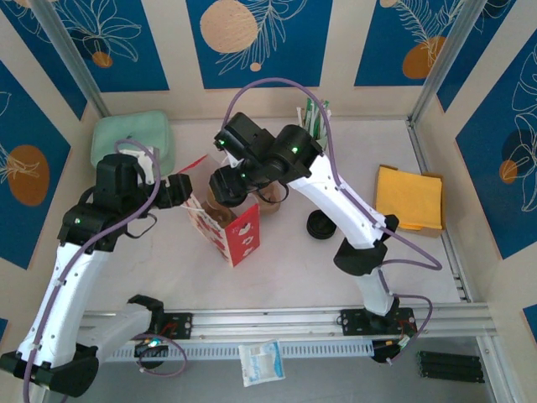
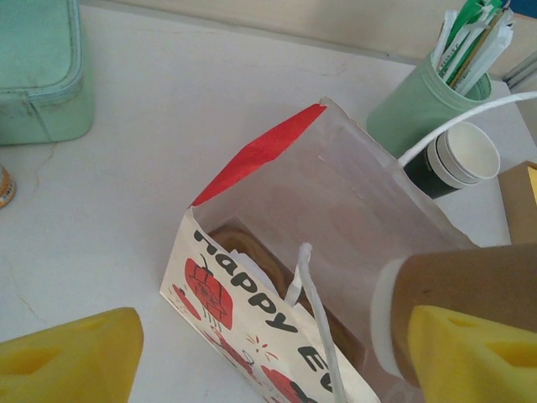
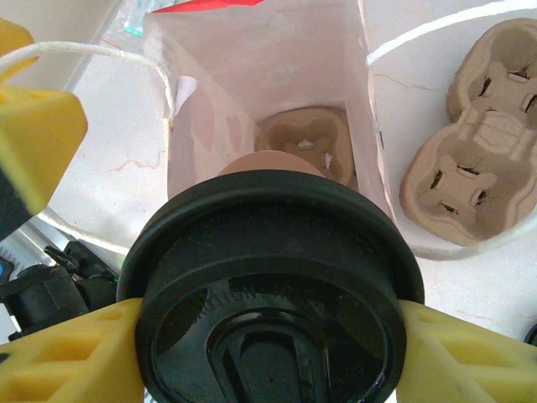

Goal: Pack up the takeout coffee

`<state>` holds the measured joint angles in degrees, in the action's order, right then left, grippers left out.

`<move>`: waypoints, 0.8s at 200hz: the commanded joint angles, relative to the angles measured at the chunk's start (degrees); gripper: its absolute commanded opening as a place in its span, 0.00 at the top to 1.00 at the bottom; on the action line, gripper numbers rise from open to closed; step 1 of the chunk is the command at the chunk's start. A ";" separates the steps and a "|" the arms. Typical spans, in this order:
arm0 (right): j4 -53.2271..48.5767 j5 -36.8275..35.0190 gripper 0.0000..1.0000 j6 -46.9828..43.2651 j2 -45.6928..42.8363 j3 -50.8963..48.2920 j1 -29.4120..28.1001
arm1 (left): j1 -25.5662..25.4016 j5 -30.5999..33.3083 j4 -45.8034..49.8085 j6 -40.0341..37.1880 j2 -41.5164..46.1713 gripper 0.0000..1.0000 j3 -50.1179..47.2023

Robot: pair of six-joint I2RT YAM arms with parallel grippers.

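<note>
Takeout coffee [image 3: 273, 252] is hanging upright, my right gripper [image 3: 273, 357] clamping it; the open bag [image 3: 252, 67] is lying below, toward twelve o'clock.

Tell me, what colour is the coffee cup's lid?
Black lid, clearest in the right wrist view.

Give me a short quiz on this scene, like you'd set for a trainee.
1. True or false: the right hand grips the takeout coffee above the open paper bag.
2. What lies at the bottom of the bag? A: a cardboard cup carrier; B: a spoon; C: a sandwich.
3. Fill in: the coffee's lid is ____ in colour.
Key: 1 true; 2 A; 3 black.
</note>
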<state>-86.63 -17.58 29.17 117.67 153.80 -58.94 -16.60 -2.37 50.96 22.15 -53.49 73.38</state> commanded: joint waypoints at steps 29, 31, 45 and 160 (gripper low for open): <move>-1.04 -0.41 0.39 -0.28 2.82 2.21 -0.49 | 0.69 -3.16 -1.04 -0.71 1.84 0.32 -1.48; -1.05 -0.43 0.39 -0.28 2.87 2.21 -0.52 | 0.69 -3.21 -1.04 -0.71 1.82 0.33 -1.49; -0.98 -0.43 0.40 -0.24 3.35 2.39 -0.56 | 0.69 -3.60 -1.04 -0.79 1.99 0.38 -1.51; -1.55 -1.47 0.41 -0.84 7.05 2.49 -1.75 | 0.69 -6.72 -1.21 -0.54 3.40 0.66 -2.87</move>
<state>-86.72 -18.06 28.93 123.79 154.52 -60.34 -16.49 -7.27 50.17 22.04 -50.87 70.94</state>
